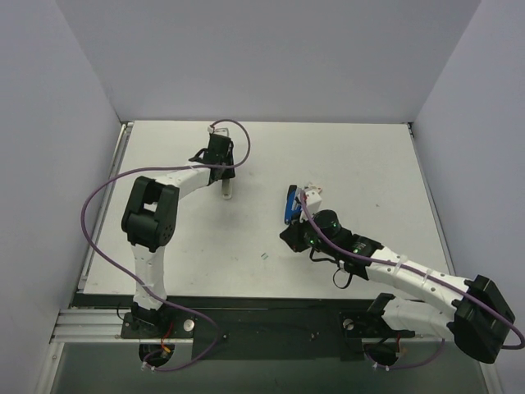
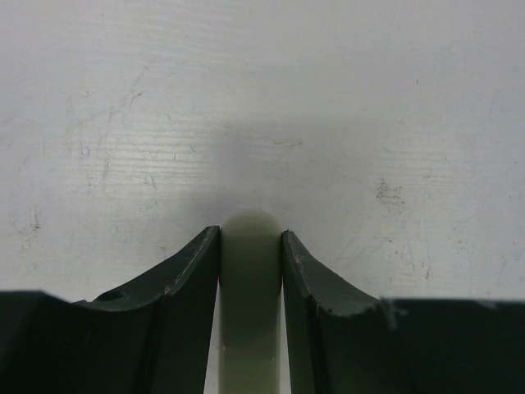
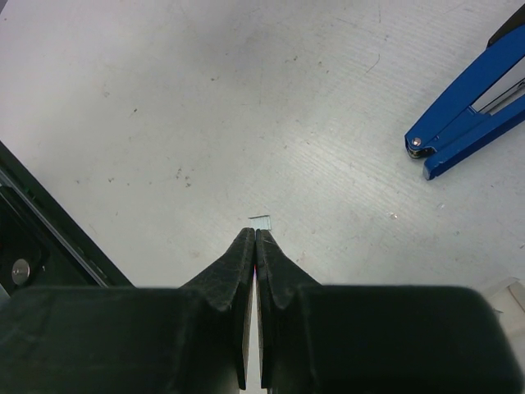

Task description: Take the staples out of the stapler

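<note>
Near right claw (image 3: 257, 240), blue stapler (image 3: 451, 131)

Can't identify pale piece (image 2: 250, 279) between left fingers (image 2: 184, 295): blurred, cropped at bottom edge. Seeing only hinge end of stapler (image 3: 447, 135) from right wrist, rest cropped at frame edge. Can't resolve staples (image 3: 261, 220) at tips of right fingers (image 3: 236, 267), too small to judge contact.
</note>
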Robot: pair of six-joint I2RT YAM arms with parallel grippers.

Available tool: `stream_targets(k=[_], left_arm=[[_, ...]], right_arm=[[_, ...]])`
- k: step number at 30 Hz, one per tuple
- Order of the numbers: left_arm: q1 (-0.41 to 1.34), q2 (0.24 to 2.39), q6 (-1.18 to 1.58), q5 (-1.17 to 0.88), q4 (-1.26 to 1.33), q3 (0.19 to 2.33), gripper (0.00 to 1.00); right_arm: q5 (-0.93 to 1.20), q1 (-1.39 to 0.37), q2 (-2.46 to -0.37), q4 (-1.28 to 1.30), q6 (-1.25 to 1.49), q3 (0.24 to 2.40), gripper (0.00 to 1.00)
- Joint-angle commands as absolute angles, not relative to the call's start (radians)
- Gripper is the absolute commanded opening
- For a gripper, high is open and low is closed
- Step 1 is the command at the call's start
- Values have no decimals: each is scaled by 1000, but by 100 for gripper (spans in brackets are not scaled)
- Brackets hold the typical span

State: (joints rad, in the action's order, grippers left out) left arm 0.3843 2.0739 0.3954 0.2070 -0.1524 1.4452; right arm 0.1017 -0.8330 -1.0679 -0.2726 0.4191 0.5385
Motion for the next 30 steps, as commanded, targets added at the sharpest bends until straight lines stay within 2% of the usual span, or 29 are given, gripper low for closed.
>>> stream_targets(k=[1, 12, 23, 25, 30], left_arm=[[371, 2079, 351, 228, -250, 1491, 0], [344, 2028, 221, 402, -140, 1474, 0], [262, 2085, 259, 382, -190, 1539, 0], [256, 2095, 284, 371, -221, 1549, 4], [256, 2086, 308, 334, -219, 1531, 22]], right_arm=[[68, -841, -1022, -275, 417, 532, 0], [54, -838, -985, -262, 402, 523, 0], [46, -839, -1000, -256, 397, 529, 0], [44, -839, -1000, -255, 396, 528, 6], [43, -836, -1005, -239, 394, 540, 22]])
